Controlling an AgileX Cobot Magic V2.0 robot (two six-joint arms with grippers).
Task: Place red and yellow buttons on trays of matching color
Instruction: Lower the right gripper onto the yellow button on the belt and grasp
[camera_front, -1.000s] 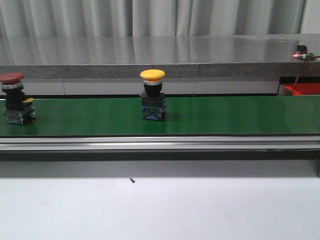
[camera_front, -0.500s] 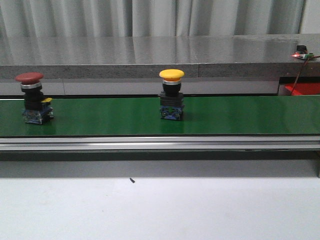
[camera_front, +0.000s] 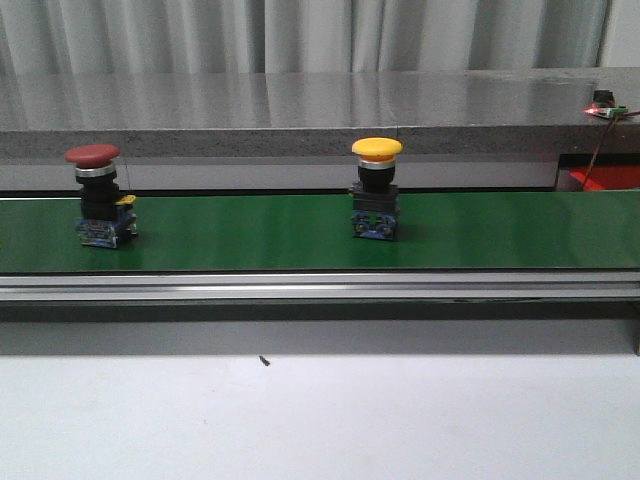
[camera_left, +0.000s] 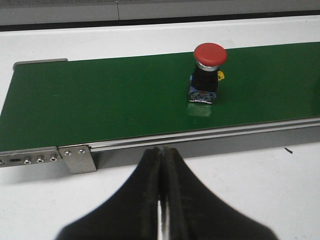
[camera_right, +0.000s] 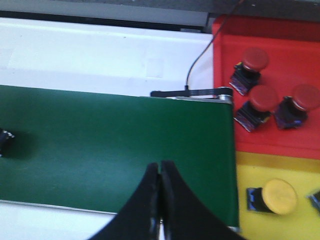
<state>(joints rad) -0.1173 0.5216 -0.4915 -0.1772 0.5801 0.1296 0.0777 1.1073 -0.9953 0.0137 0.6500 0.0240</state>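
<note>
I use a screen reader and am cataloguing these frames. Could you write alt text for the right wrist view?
The shut right gripper hangs over the end of a green conveyor belt. Beside the belt's end, a red plastic tray holds three red mushroom-head push buttons, and a yellow tray holds a yellow-capped button.

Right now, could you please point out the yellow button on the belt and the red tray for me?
yellow button (camera_front: 377, 148), front view, on its cap.
red tray (camera_right: 225, 55), right wrist view, on bare floor near its corner.
</note>
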